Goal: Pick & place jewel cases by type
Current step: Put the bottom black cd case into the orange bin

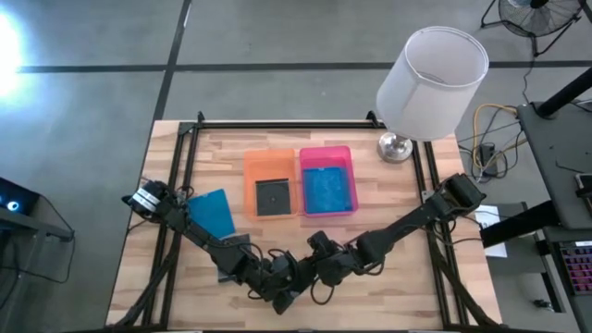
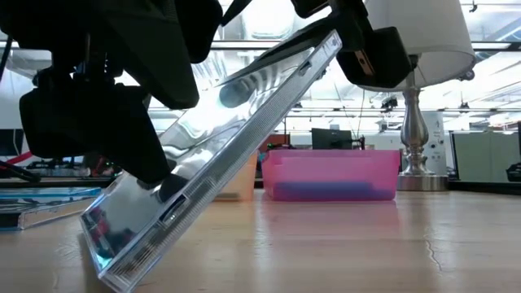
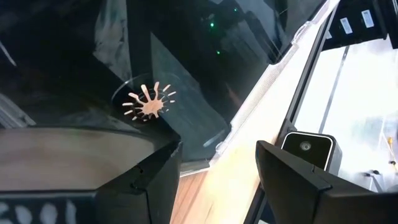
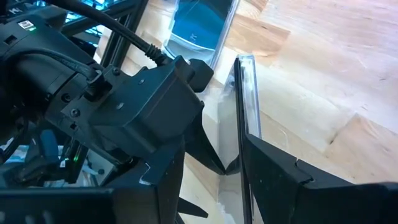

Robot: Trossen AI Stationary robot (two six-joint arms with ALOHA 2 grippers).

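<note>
A clear, dark-backed jewel case (image 2: 228, 155) stands tilted near the table's front edge, its lower corner (image 2: 110, 264) on the wood. My right gripper (image 4: 214, 168) is shut on its raised end. My left gripper (image 3: 217, 152) is open, its fingers both on the upper-face side of the case's lower part, and the disc hub (image 3: 146, 102) shows just ahead. A blue jewel case (image 1: 211, 211) lies flat on the table at the left. A dark case (image 1: 273, 197) lies in the orange tray (image 1: 250, 166). A blue case (image 1: 328, 191) lies in the pink tray (image 1: 324, 153). My right gripper pinches the case's raised edge (image 4: 244, 134) between its two fingers, across the case's thickness, slanting down from the table's right. The case leans steeply, raised end up, lower corner on the table. My left gripper has one fingertip (image 2: 159, 179) at the case's upper face near the low end. I cannot tell whether it touches.
A lamp with a white shade (image 1: 433, 81) and metal foot (image 1: 396, 146) stands at the far right. Both trays sit side by side at the table's far middle. Both arms crowd the front middle, and bare wood lies at the front right (image 1: 407, 287).
</note>
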